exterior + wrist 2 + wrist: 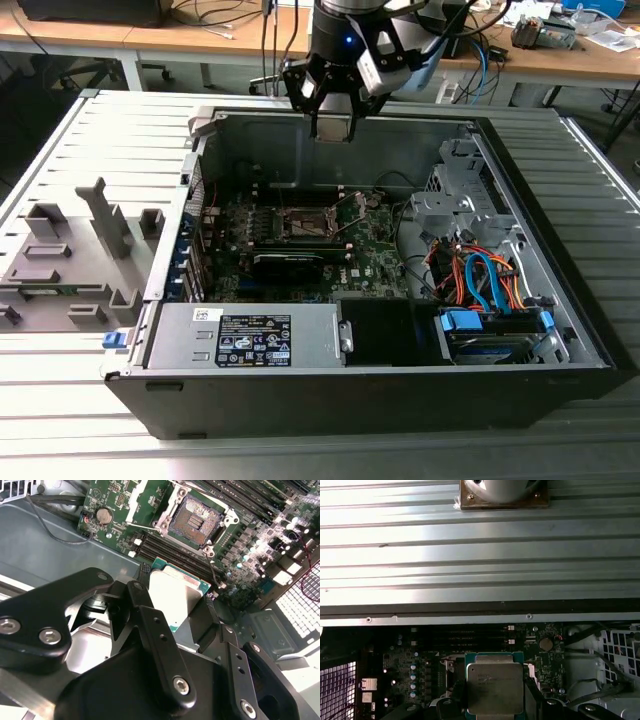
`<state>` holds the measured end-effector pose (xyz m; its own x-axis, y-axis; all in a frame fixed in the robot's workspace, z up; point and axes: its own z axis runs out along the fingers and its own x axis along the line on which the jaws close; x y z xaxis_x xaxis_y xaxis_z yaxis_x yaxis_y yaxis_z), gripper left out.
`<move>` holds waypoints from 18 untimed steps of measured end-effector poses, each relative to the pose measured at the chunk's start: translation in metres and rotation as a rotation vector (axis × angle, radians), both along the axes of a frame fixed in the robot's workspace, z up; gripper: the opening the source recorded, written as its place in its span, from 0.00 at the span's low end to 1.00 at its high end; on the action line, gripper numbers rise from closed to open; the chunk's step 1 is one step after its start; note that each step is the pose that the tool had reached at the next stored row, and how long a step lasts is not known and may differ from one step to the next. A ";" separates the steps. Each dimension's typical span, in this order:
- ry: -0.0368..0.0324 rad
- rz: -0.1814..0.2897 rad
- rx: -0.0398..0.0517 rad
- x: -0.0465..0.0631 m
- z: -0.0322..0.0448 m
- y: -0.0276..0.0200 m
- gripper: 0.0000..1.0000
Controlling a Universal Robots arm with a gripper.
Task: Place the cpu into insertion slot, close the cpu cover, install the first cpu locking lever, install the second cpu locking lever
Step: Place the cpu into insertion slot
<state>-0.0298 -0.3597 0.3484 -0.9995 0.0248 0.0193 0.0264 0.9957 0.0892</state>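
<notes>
Pinching the small flat square cpu (175, 587), pale silvery on its face and green at its border, the black pincer (333, 125) hangs high over the rear wall of the open black computer case (350, 405). The case lies on its side on the ribbed grey metal worktop (80, 130). In the second wrist view two black fingers (150, 625) press on opposite edges of the cpu, which lies flat between them, clear of everything beneath. In the first wrist view its silvery face is turned toward the camera.

The small square insertion slot (303, 225), dark in the centre with a silvery metal rim, sits on the green motherboard (370, 255) on the floor of the case. Its pin field lies bare, with nothing over it.

In the exterior view the slot lies well below the pincer, a little toward the exterior view's left and nearer the middle of the case. In the second wrist view it lies past the cpu's far edge and apart from it, with long black memory slots (170, 550) between them. Being square, the cpu has no long axis. Its edges look roughly parallel to the slot's rim, so I judge the gap to be one of height and offset, not of turn.
</notes>
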 end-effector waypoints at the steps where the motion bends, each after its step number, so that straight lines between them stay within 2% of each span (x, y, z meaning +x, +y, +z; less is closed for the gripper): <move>1: 0.0000 0.000 0.0001 0.000 -0.0002 0.0000 0.55; 18: 0.0001 0.000 0.0001 0.000 -0.0038 -0.0001 0.55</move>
<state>-0.0298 -0.3598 0.3446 -0.9995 0.0248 0.0193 0.0264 0.9957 0.0893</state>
